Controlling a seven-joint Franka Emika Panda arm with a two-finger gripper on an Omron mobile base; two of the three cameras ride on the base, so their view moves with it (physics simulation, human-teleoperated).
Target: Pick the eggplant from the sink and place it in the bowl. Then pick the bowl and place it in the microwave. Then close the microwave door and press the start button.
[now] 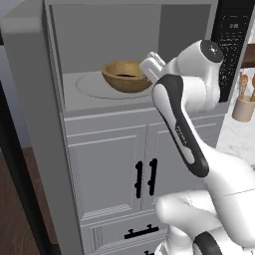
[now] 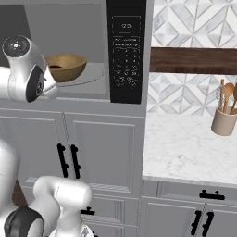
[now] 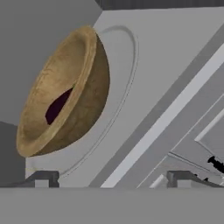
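Observation:
The wooden bowl [image 1: 127, 79] [image 2: 67, 68] sits on the round turntable plate [image 1: 92, 88] inside the open microwave [image 1: 109, 35]. A dark purple eggplant [image 3: 59, 107] [image 1: 127, 75] lies in the bowl. My gripper [image 3: 113, 179] is open, its fingertips wide apart with nothing between them, just in front of the bowl's side. In the left base view my hand [image 1: 152, 63] hovers at the bowl's right rim. The black control panel [image 2: 126, 51] [image 1: 231, 45] is right of the opening; its start button is too small to pick out. The sink is out of view, and I cannot make out the microwave door.
Grey cabinet doors with black handles [image 1: 144, 177] [image 2: 68, 159] stand below the microwave. To the right is a marble counter [image 2: 185, 148] with a beige holder of wooden utensils [image 2: 224, 121] [image 1: 244, 107], under a dark wooden shelf [image 2: 192, 60].

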